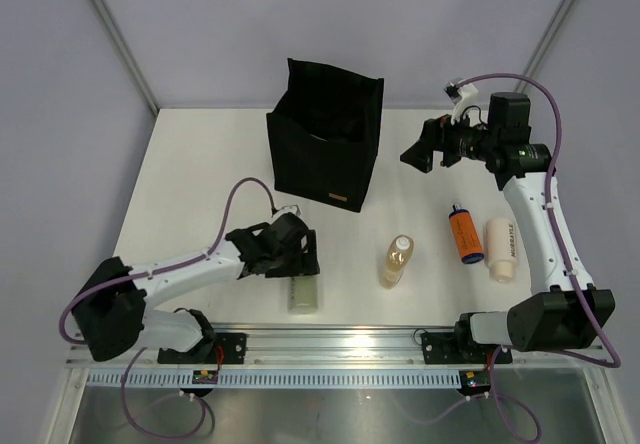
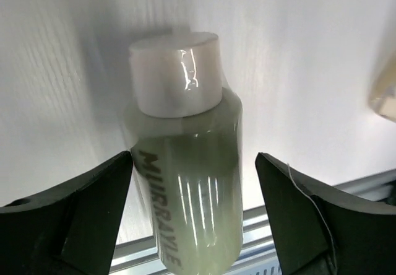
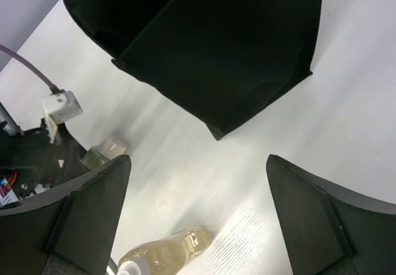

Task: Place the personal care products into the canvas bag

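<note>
An olive-green bottle (image 1: 303,292) with a white cap lies near the table's front edge. My left gripper (image 1: 298,262) is low over it and open. In the left wrist view the bottle (image 2: 185,188) lies between the fingers of the left gripper (image 2: 193,163), with a gap on the right side. An amber bottle (image 1: 396,261), an orange bottle with a blue cap (image 1: 463,234) and a white bottle (image 1: 500,249) lie to the right. The black canvas bag (image 1: 325,134) stands at the back centre. My right gripper (image 1: 418,151) is raised right of the bag, open and empty.
A metal rail (image 1: 330,339) runs along the near edge just in front of the olive bottle. The right wrist view shows the bag (image 3: 204,46), the amber bottle (image 3: 164,256) and the olive bottle (image 3: 102,153) below the open right gripper (image 3: 198,163).
</note>
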Controlling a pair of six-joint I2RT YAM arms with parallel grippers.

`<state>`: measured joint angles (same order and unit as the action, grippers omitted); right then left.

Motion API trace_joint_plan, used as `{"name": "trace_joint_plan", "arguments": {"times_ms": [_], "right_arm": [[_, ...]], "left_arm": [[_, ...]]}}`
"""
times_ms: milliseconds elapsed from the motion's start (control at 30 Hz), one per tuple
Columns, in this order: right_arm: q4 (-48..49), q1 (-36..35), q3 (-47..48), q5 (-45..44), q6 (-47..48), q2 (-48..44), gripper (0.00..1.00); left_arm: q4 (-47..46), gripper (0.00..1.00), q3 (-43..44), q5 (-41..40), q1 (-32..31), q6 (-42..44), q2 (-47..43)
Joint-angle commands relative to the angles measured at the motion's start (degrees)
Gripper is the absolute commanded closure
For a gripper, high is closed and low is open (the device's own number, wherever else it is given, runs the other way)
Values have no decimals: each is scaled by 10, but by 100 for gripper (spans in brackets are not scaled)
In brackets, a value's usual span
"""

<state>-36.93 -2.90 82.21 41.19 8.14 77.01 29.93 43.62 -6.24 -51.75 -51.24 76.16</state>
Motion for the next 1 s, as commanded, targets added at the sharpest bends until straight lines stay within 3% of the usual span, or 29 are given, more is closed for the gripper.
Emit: {"name": "trace_joint_plan", "arguments": {"times_ms": [0, 100, 233, 367, 400, 500, 533, 600, 633, 667, 967], "right_arm": [[29, 12, -22, 28, -19, -20, 1], [29, 15, -30, 28, -20, -25, 1], [31, 16, -35, 28, -20, -26, 0], [33, 17, -37, 29, -19, -21, 0], [33, 17, -38, 29, -19, -20, 1], [34, 18, -41, 32, -20, -17, 0], [34, 18, -42, 34, -20, -18, 0], [34, 18, -43, 34, -19, -17, 0], [34, 18, -45, 34, -18, -17, 0], [34, 18, -46, 35, -18, -18, 1], [40, 22, -47, 46, -23, -12, 0]], "left_arm": [[-82, 88, -17, 36, 20, 24, -49], [-41, 42, -5, 25, 22, 37, -29], [20, 17, 23, 40, 20, 60, 34], [14, 13, 42, 57, 6, 63, 75], [15, 1, 48, 59, 3, 62, 97], [36, 1, 81, 47, -6, 61, 142], [50, 2, 87, 40, -9, 59, 150], [62, 29, 96, 22, -9, 57, 161], [74, 51, 98, 14, -9, 55, 166], [81, 98, 102, -2, -9, 50, 166], [64, 100, 108, 15, -8, 88, 110]]}}
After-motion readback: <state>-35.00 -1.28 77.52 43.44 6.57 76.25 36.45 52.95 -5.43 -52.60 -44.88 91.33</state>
